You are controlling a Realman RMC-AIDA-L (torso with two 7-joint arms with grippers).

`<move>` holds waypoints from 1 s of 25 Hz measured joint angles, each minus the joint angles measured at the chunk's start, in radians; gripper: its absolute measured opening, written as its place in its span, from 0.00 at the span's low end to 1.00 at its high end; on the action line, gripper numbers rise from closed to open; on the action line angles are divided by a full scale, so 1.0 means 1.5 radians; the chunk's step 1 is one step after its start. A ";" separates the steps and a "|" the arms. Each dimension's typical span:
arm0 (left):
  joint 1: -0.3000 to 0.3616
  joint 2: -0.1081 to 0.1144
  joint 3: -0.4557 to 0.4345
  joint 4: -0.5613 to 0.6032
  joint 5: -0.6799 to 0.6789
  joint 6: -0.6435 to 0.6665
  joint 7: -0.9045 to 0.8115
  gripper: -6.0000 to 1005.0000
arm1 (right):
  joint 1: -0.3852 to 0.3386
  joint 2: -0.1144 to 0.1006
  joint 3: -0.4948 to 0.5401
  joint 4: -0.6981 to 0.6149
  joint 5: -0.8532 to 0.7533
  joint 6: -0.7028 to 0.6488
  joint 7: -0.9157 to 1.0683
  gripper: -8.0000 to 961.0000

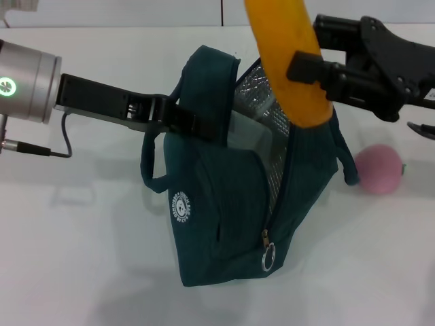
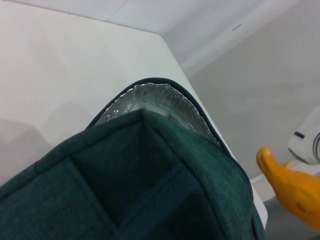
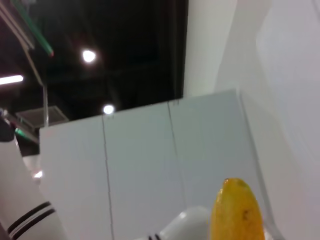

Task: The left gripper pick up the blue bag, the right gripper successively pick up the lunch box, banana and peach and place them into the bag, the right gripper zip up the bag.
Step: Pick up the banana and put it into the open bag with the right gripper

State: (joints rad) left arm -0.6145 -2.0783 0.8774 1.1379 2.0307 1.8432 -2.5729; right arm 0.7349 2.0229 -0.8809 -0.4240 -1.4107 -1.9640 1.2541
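My right gripper (image 1: 309,68) clamps the banana (image 1: 289,61) upright over the blue bag (image 1: 231,204) that my left gripper (image 1: 178,122) pinches open; I should lower it straight beneath me, clear of the zipper edge.

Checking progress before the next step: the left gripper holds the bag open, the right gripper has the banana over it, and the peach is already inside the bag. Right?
Not quite. The peach is not in the bag; the head view shows it lying on the table beside the bag, on the robot's right. The rest holds: the left gripper grips the bag's rim, and the right gripper holds the banana over the opening.
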 joint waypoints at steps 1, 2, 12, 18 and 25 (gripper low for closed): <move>0.000 0.000 0.000 0.000 0.000 0.000 0.000 0.04 | 0.002 0.000 0.000 0.017 0.007 0.000 -0.015 0.45; 0.000 0.000 0.000 0.000 0.000 0.000 0.001 0.04 | 0.003 0.000 0.000 0.029 0.013 0.000 -0.028 0.45; -0.001 0.000 0.000 0.000 -0.002 -0.002 0.007 0.04 | 0.013 0.002 -0.034 0.092 0.014 0.046 -0.124 0.45; -0.001 -0.001 0.000 0.000 -0.004 -0.002 0.008 0.04 | 0.014 0.003 -0.059 0.113 0.016 0.075 -0.177 0.45; -0.002 -0.001 0.000 -0.001 -0.005 -0.002 0.008 0.04 | 0.010 0.003 -0.060 0.118 0.014 0.078 -0.192 0.45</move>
State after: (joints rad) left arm -0.6169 -2.0799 0.8774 1.1366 2.0240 1.8407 -2.5609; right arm 0.7504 2.0279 -0.9710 -0.2475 -1.3892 -1.8475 0.9664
